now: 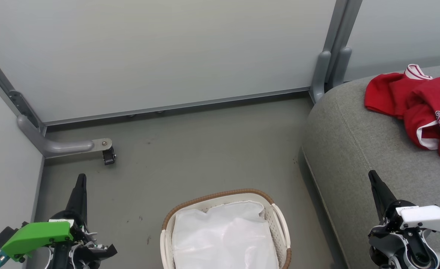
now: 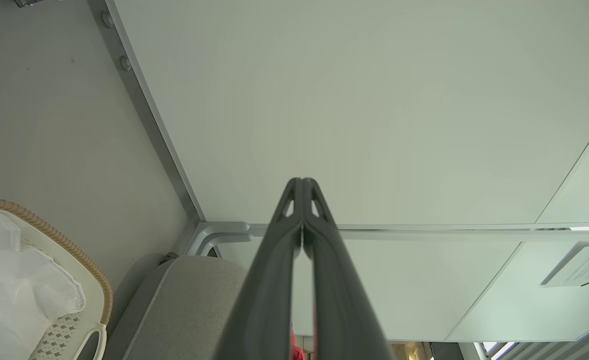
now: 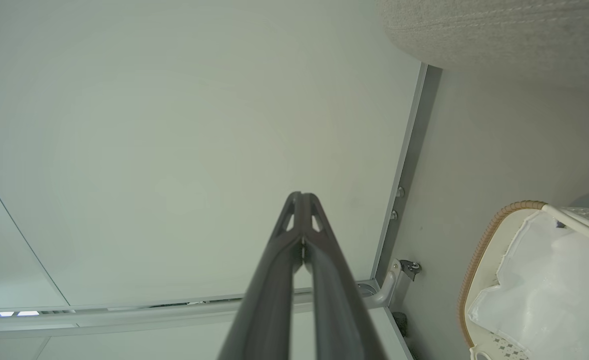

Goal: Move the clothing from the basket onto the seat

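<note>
Red clothing (image 1: 421,108) with white trim and "BULLS" lettering lies crumpled on the grey seat (image 1: 358,134) at the right. On the floor at bottom centre stands the white basket (image 1: 279,224) with its brown woven rim, holding a white liner sheet (image 1: 223,235). The basket (image 2: 94,290) shows at the lower left of the left wrist view, and its rim (image 3: 479,250) at the lower right of the right wrist view. At the lower left, my left gripper (image 1: 81,176) (image 2: 302,182) is shut and empty, well apart from the basket. Over the seat's front, my right gripper (image 1: 372,173) (image 3: 300,196) is shut and empty.
Pale partition walls (image 1: 160,52) close off the back and left, with grey metal feet (image 1: 70,145) and a small black caster (image 1: 109,157) on the floor. Bare grey floor (image 1: 205,149) lies between the basket and the walls. The seat's edge (image 2: 184,305) appears beside the left fingers.
</note>
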Controlling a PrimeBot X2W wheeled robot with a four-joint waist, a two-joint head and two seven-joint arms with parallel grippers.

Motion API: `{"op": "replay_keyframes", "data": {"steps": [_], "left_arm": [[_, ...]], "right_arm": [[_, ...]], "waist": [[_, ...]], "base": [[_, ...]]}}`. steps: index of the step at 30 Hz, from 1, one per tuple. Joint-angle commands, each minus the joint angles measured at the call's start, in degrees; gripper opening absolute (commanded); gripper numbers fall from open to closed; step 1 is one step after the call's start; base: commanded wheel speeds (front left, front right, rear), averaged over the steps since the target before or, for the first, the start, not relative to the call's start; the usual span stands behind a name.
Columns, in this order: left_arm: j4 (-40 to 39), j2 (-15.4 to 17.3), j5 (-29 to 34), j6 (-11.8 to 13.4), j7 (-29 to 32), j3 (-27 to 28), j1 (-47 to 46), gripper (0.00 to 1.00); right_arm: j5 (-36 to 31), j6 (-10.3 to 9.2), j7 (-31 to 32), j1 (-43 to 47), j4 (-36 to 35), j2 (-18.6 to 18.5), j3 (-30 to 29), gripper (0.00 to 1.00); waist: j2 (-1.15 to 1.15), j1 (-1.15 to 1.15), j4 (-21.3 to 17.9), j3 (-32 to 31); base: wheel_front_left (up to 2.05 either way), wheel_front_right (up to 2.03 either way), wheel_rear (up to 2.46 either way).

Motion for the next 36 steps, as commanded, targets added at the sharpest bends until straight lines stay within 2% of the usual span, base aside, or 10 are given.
{"op": "replay_keyframes", "data": {"steps": [1,36], "left_arm": [[-0.1,0.3,-0.3,-0.2,0.2,0.1,-0.6,0.00],[-0.1,0.3,-0.2,-0.2,0.2,0.1,-0.6,0.00]], "right_arm": [[0.2,0.00,0.2,-0.5,-0.2,-0.3,-0.1,0.00],[0.2,0.00,0.1,-0.5,-0.2,-0.3,-0.1,0.00]], "waist": [[0.00,0.00,0.0,0.0],[0.00,0.00,0.0,0.0]], "base": [[0.00,0.00,0.00],[0.00,0.00,0.00]]}}
